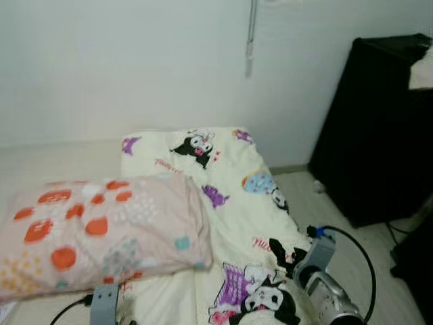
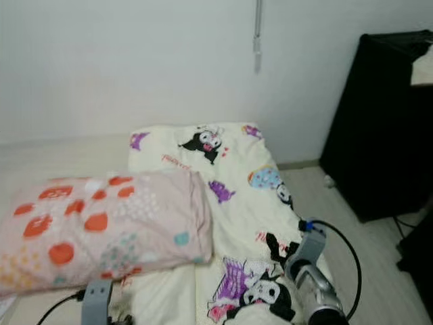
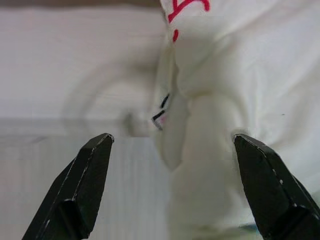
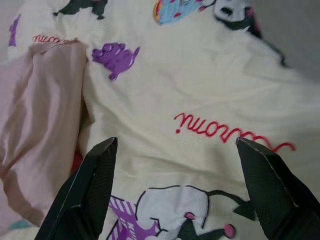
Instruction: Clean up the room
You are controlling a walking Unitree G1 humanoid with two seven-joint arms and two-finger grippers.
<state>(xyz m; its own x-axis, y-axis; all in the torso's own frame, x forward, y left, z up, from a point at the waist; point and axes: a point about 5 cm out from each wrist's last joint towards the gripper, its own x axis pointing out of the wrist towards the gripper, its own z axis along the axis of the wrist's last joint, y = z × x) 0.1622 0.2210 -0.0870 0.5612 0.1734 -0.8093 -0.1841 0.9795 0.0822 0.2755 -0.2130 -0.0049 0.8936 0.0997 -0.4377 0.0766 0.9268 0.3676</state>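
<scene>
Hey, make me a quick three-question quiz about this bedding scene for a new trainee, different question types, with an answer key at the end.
1. True or false: the pink pillow lies on the left part of the cartoon-print blanket.
2. Multiple choice: what stands against the wall at the right of the room? A) a black cabinet B) a white fridge C) a wooden chair
3. Fill in: the fingers of the right end effector are ____ above the blanket.

Key
1. True: it overlaps the blanket's left edge.
2. A.
3. Open: the right wrist view shows both fingers spread wide with the printed fabric between them. The left end effector is open too, at a fold of the blanket.
</scene>
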